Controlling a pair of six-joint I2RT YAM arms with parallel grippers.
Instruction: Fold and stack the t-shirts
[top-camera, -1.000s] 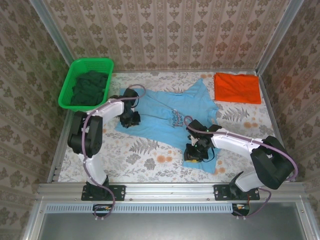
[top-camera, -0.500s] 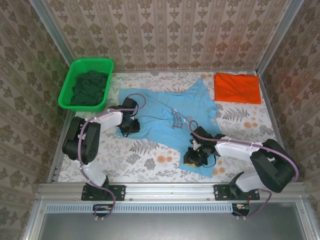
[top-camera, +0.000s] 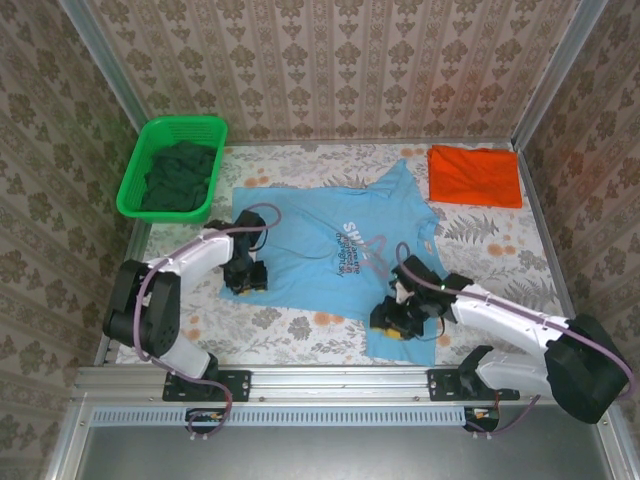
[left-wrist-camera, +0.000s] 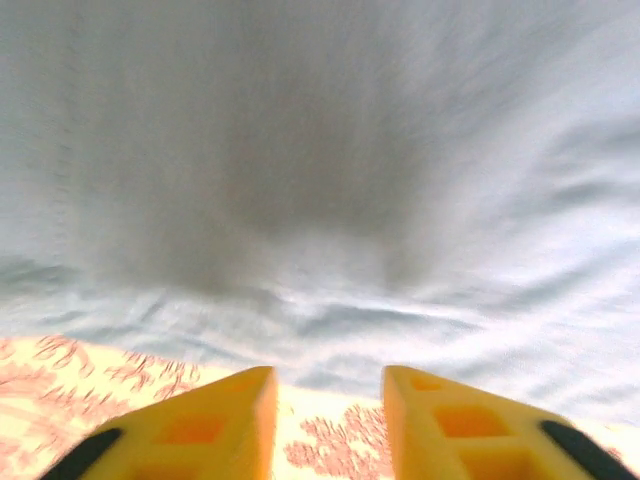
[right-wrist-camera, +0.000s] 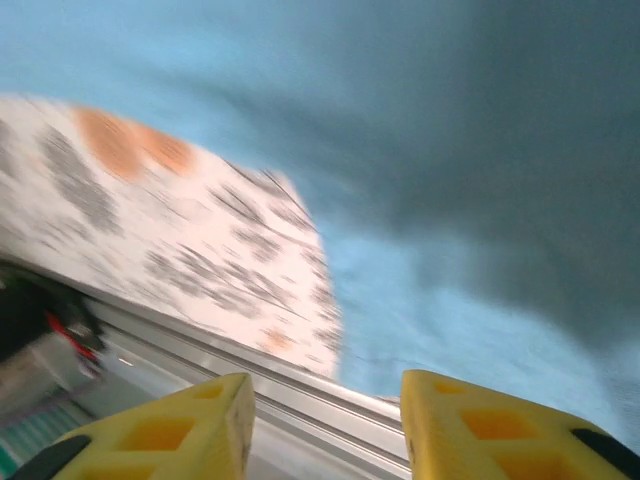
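Observation:
A light blue t-shirt (top-camera: 320, 240) with a small chest print lies spread flat across the middle of the table. My left gripper (top-camera: 245, 276) sits at its near-left hem. In the left wrist view the yellow fingers (left-wrist-camera: 205, 430) stand apart over bare tablecloth, and the shirt's edge (left-wrist-camera: 320, 180) lies just ahead of them. My right gripper (top-camera: 392, 320) hovers at the shirt's near-right corner. Its jaws are open, with the blue cloth (right-wrist-camera: 480, 200) beyond them and nothing between. An orange-red t-shirt (top-camera: 475, 176) lies folded at the back right.
A green basket (top-camera: 135, 178) holding dark green cloth stands at the back left. The metal rail (top-camera: 330, 378) runs along the table's near edge, close under my right gripper. Patterned walls enclose the table on three sides.
Both grippers have slid toward the near edge, dragging the blue shirt flatter and wider. Their jaws have opened and let go of the cloth.

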